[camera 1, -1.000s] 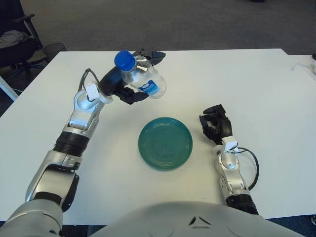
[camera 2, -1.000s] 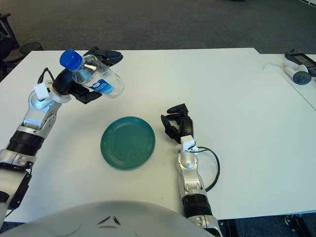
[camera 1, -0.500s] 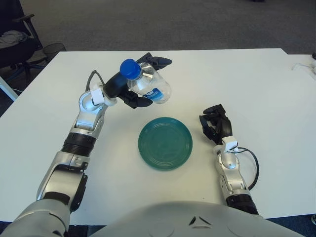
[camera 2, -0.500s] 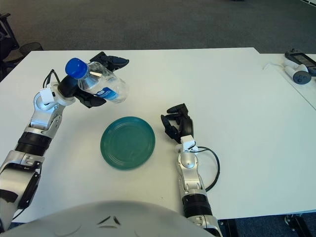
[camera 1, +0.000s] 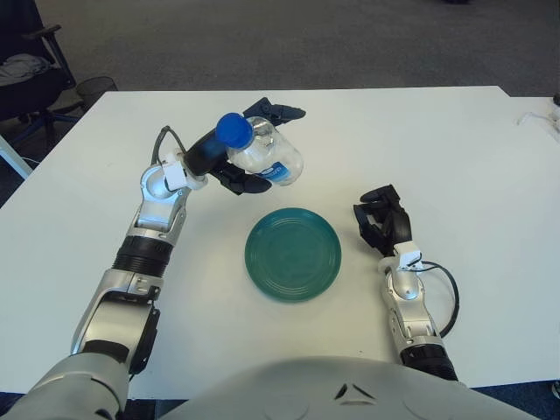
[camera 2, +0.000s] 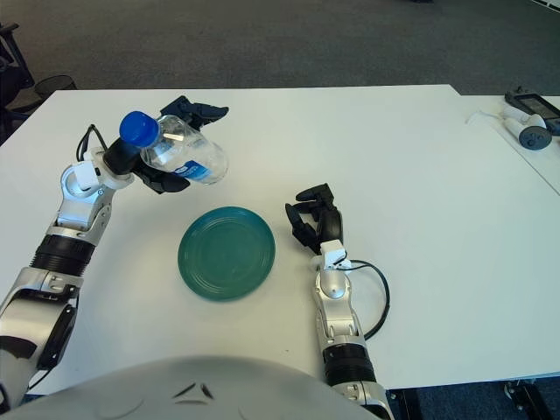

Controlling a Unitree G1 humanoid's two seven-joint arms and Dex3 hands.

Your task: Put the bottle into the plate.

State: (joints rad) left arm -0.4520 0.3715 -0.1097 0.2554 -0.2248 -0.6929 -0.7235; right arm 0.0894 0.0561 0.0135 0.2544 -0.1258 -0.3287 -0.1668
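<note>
Transport is the step in hand; the bottle [camera 1: 262, 150] is held clear of the white surface [camera 1: 455, 149], grasped by the left hand [camera 1: 249, 149], tilted with its blue cap [camera 1: 233, 129] toward the robot's left; it shows beyond and to the left of the green plate [camera 1: 293, 254], apart from it. To be done well, the bottle should be carried over the plate's middle, lowered until contact is made, and only then released, since a round body may be expected to roll off the shallow rim; the right hand [camera 1: 382, 223], fingers curled on nothing, shows just right of the plate.
</note>
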